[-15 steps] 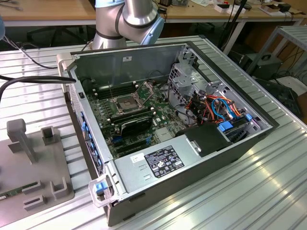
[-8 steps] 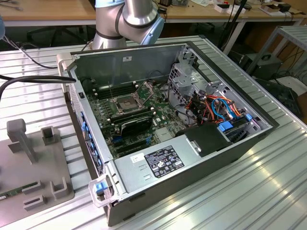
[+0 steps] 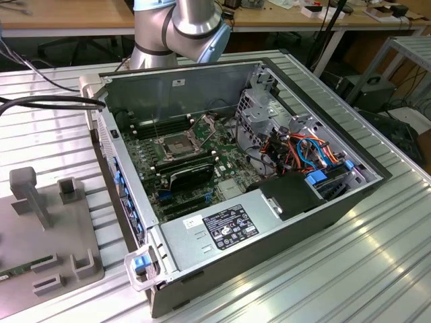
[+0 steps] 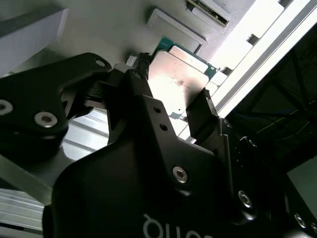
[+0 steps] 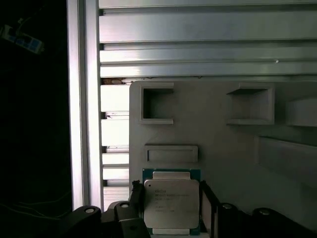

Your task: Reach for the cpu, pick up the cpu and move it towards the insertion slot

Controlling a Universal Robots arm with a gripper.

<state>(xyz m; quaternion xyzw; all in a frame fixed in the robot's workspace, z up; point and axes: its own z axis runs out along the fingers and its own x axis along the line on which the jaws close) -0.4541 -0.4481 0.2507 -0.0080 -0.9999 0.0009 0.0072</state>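
Clamping the cpu [image 5: 172,202] by two opposite edges, the gripper [image 5: 172,208] has its black fingers [image 5: 137,201] pressed against the chip's sides, and in both wrist views no gap shows on either side. The cpu lies flat between them, silvery lid up, with a thin green rim around the lid. It sits over a pale grey fixture plate [image 5: 223,153], just beside a shallow rectangular recess [image 5: 171,153] and near two square pockets [image 5: 157,104]. I cannot tell whether the chip rests on the plate or is lifted just off it. Past the plate's edge run the ribbed aluminium slats of the table [image 5: 198,29].

In the exterior view the insertion slot [image 3: 176,145] sits on the green motherboard [image 3: 229,158] inside the open computer case [image 3: 175,91], towards the case's far side and the exterior view's left. Its metal frame surrounds a dark centre, with nothing seated in it. Long memory slots [image 3: 158,128] lie just beyond it, and a black rectangular block [image 3: 192,176] lies just nearer. The arm's silver and blue joint [image 3: 195,23] hangs above the case's far wall.
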